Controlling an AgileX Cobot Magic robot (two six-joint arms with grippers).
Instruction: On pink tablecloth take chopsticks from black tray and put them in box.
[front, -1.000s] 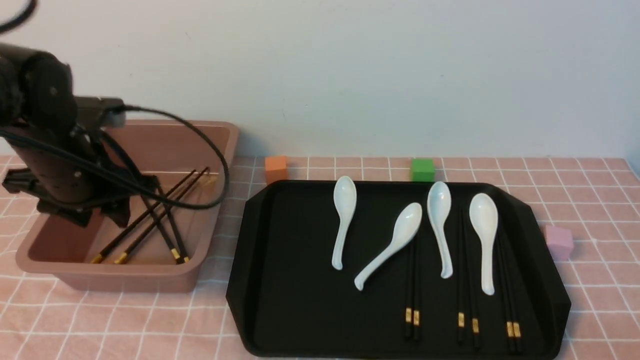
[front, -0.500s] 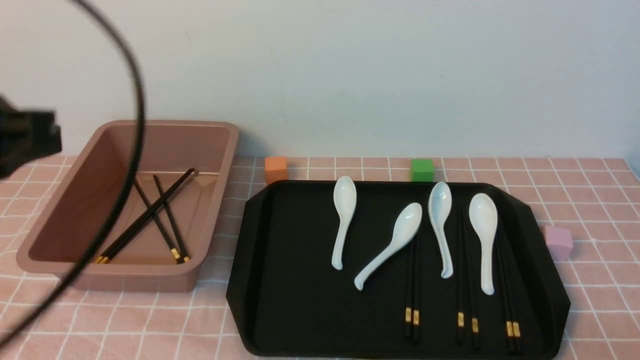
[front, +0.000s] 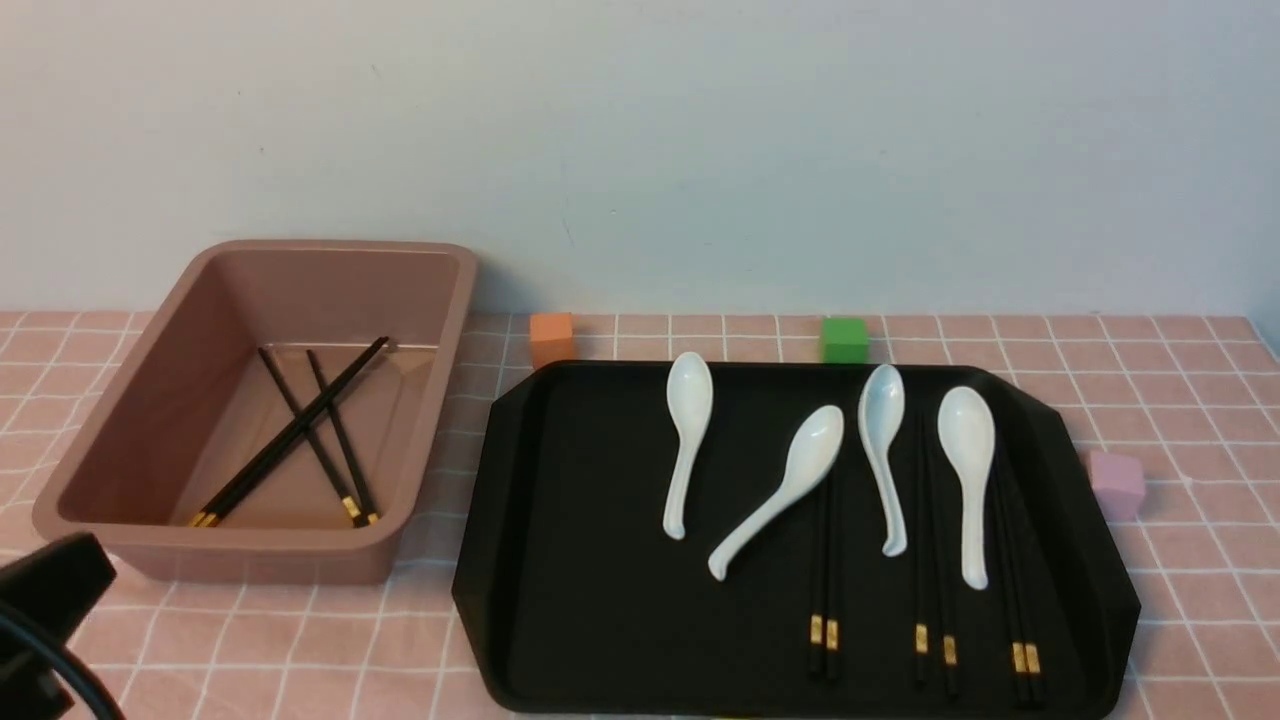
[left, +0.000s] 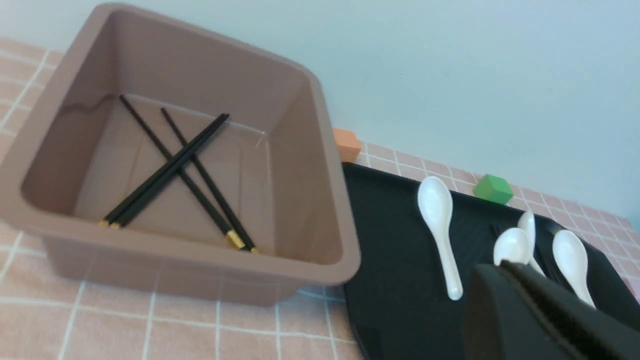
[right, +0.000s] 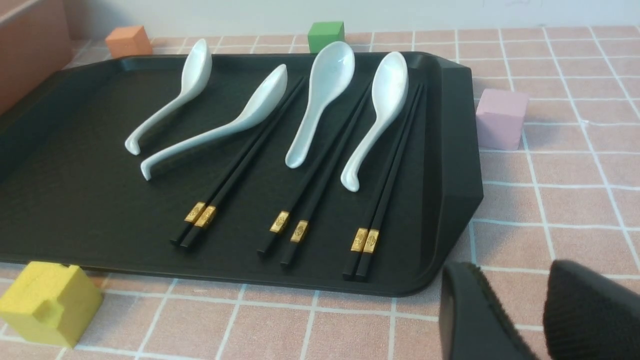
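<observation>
The dusty-pink box (front: 330, 280) stands at the left on the pink tablecloth (front: 1180, 420). Two pairs of black chopsticks (front: 300, 440) lie crossed on its floor. On the right half of the black tray (front: 580, 560) lie three more pairs (front: 825, 600) (front: 935, 600) (front: 1020, 600), gold bands toward me. My left gripper (left: 502, 264) is shut and empty, in front of the box and tray, apart from both. A dark part of the left arm (front: 45, 590) shows at the lower left. My right gripper (right: 507, 272) is open over the cloth, just off the tray's near right corner.
Several white spoons (front: 688, 440) lie among the chopsticks on the tray. An orange cube (front: 551, 337) and a green cube (front: 845, 339) sit behind the tray, and a pink cube (front: 1117, 484) to its right. A yellow cube (right: 47, 305) sits at its front edge.
My left arm has pulled back from over the box to the near left corner and its gripper has shut. The pair it let go has settled flat in the box.
</observation>
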